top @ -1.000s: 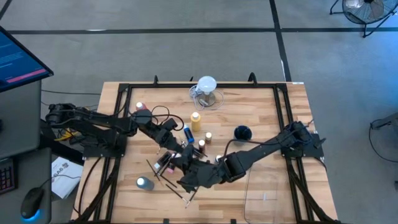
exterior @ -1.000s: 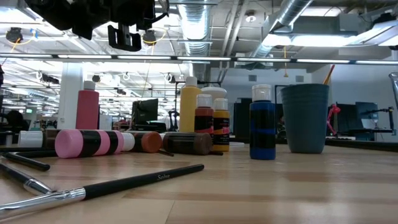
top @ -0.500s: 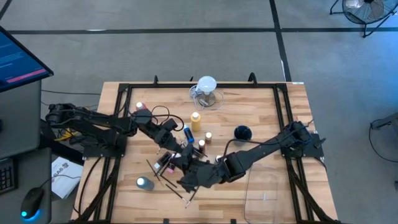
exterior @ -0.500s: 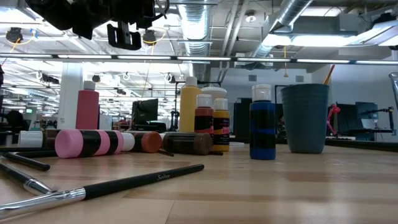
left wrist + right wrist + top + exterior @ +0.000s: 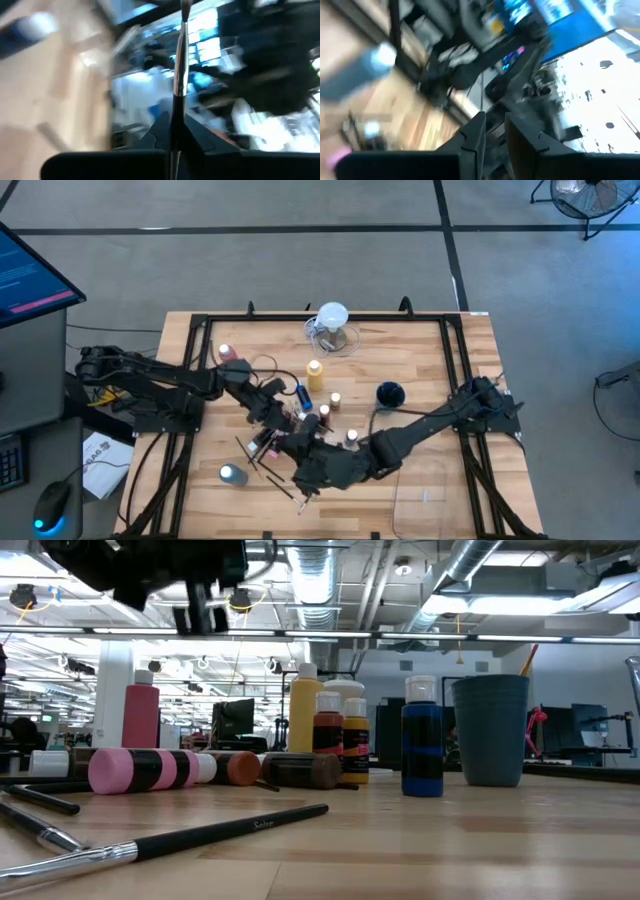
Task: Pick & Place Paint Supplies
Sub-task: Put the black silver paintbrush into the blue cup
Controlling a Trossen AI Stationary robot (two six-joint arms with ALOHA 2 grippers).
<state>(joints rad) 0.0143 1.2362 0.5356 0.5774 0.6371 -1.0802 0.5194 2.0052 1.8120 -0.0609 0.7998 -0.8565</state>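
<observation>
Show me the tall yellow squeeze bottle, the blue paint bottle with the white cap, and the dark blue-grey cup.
Tall yellow squeeze bottle [image 5: 306,715]: low view, middle of its body.
Blue paint bottle with white cap [image 5: 422,755]: low view, its blue body.
Dark blue-grey cup [image 5: 490,730]: low view, its side wall.

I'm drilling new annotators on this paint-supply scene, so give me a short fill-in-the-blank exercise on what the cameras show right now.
1. The left end effector is shut on a thin ____.
2. In the low view, the pink bottle with black bands is lying on its ____.
3. In the low view, the grey cup stands beside the upright ____ paint bottle.
4. The clear jug has a round ____ top.

Missing words: paintbrush; side; blue; white
</observation>
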